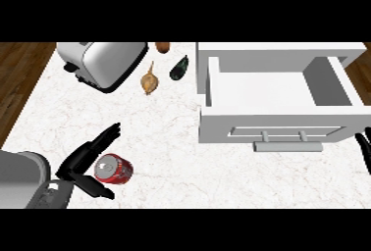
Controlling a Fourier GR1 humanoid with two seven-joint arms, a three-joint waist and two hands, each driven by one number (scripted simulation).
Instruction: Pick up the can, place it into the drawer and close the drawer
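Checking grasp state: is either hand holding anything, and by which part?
Nothing is held yet. The left hand is open beside the red can, fingers straight, thumb below it. The right hand rests at the right edge.

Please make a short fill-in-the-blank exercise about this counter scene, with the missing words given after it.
1. The red can lies beside the robot's ____ hand.
2. The white drawer stands ____.
3. The drawer's handle is ____ in colour.
4. The silver toaster stands at the counter's far ____ corner.

Missing words: left; open; grey; left
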